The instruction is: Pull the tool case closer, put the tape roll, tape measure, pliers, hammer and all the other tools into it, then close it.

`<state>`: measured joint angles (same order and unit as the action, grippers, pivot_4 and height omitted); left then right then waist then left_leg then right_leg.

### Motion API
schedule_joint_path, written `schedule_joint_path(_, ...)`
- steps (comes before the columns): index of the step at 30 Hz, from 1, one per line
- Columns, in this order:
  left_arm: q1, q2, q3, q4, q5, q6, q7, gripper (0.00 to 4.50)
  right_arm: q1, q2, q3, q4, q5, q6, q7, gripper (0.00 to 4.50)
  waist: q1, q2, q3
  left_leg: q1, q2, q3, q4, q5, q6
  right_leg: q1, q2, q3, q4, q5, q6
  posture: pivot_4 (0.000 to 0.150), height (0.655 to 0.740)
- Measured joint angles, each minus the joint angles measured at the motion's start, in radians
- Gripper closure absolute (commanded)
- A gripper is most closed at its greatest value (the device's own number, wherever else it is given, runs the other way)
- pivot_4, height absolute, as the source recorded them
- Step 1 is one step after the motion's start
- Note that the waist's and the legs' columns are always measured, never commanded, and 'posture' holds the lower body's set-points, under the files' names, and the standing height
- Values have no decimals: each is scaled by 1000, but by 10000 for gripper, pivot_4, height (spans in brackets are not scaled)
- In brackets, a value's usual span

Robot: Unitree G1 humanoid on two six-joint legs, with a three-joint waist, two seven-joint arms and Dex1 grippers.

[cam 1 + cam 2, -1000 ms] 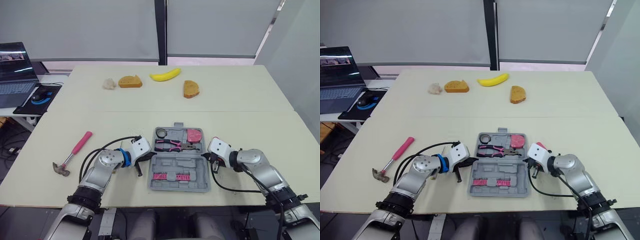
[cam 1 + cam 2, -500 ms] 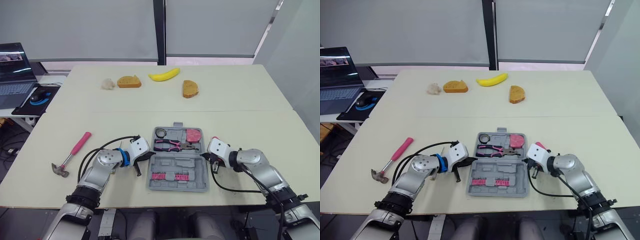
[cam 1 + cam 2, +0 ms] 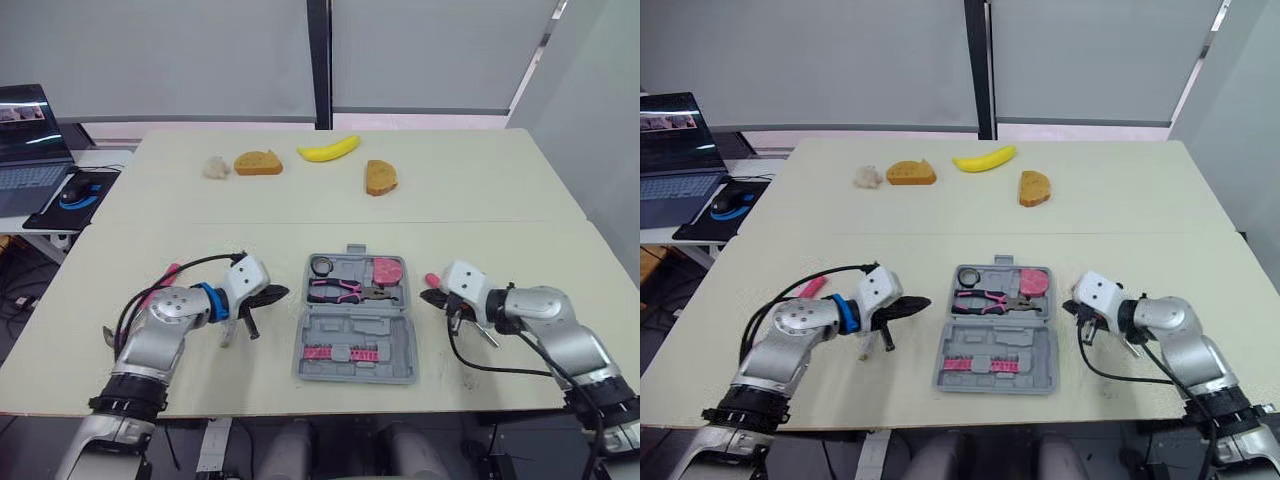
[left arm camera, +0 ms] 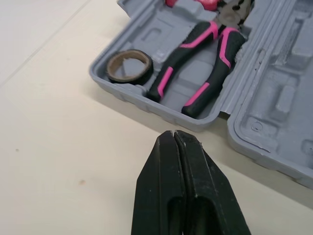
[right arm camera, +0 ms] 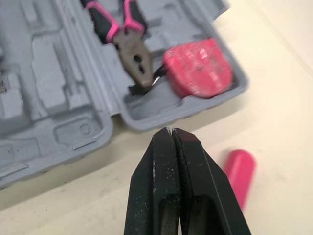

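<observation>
I have both arms bent inward by the table's (image 3: 300, 225) near edge, left gripper (image 3: 268, 295) and right gripper (image 3: 430, 296) pointing at the open case (image 3: 356, 332) between them. Both jaws are closed, fingers pressed together.

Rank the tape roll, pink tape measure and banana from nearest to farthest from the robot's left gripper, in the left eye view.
1. The tape roll, in the tool case's far-left pocket, closest to the left gripper.
2. The tape measure, in the same case's far-right pocket.
3. The banana, at the table's far side.
</observation>
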<state>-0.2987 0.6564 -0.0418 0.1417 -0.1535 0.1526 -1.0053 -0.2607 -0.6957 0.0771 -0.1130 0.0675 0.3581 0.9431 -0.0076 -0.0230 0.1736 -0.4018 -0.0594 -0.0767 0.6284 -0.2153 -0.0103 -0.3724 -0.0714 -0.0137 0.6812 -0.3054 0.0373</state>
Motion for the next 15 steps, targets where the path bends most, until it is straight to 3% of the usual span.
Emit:
schedule_joint_path(2,28,41,66,-40,-77,53,-30,45000,27,-27,-78,-65,81,50,24,39374,0,0,1,0,0,0,0,0,0,0,0,0,0,0,0,1500,7400)
schedule_joint_path(10,96,261,383,-1,-292,273,-109,19974,149,-233,-500,-203,397,321,120,21015,5,0,1,0,1,1,0,-1,2,0,-1,-1,-1,0,0,1500,7400)
schedule_joint_path(15,95,398,441,250,-315,340,-186,6936,253,-281,-629,-168,452,380,156,10356,4,-1,1,0,1,2,-1,-2,3,0,-1,0,-1,-1,-1,1500,7400)
